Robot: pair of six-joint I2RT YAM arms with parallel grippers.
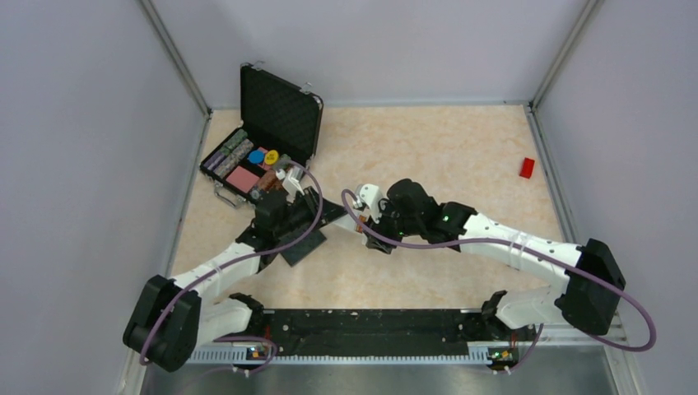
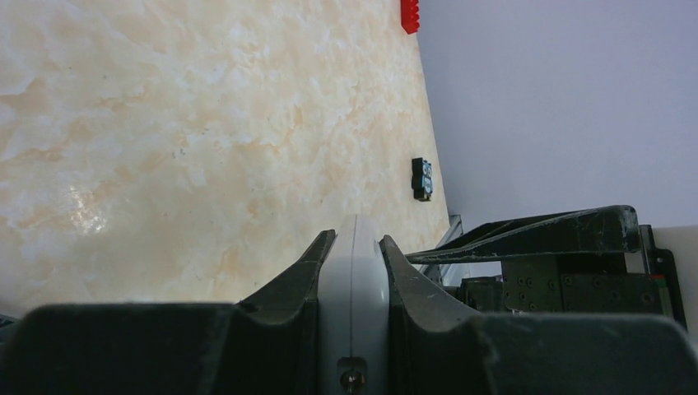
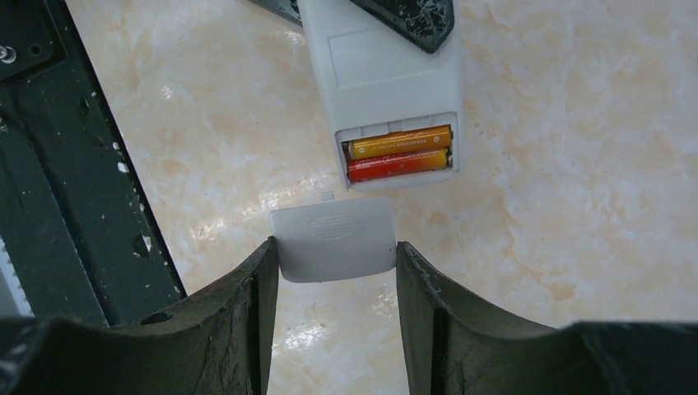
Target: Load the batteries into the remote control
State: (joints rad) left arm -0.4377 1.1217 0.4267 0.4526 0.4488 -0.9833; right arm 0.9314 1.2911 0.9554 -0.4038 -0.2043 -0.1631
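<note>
The remote control (image 3: 379, 74) hangs above the table with its plain white back up and its battery slot uncovered. Two batteries (image 3: 399, 153) lie side by side in the slot, one orange-yellow, one red-orange. My left gripper (image 2: 355, 239) is shut on the remote control (image 2: 354, 288), which shows edge-on between its fingers. My right gripper (image 3: 333, 251) is shut on the loose white battery cover (image 3: 333, 239), pinched by its side edges at the fingertips. The cover sits just below the slot's open end, a small gap apart. Both grippers meet near the table's middle (image 1: 354, 220).
An open black case (image 1: 280, 111) with coloured chips stands at the back left. A flat black pad (image 1: 303, 243) lies under the left arm. A red block (image 1: 527, 167) lies far right, and a small black item (image 2: 421, 178) sits by the right wall.
</note>
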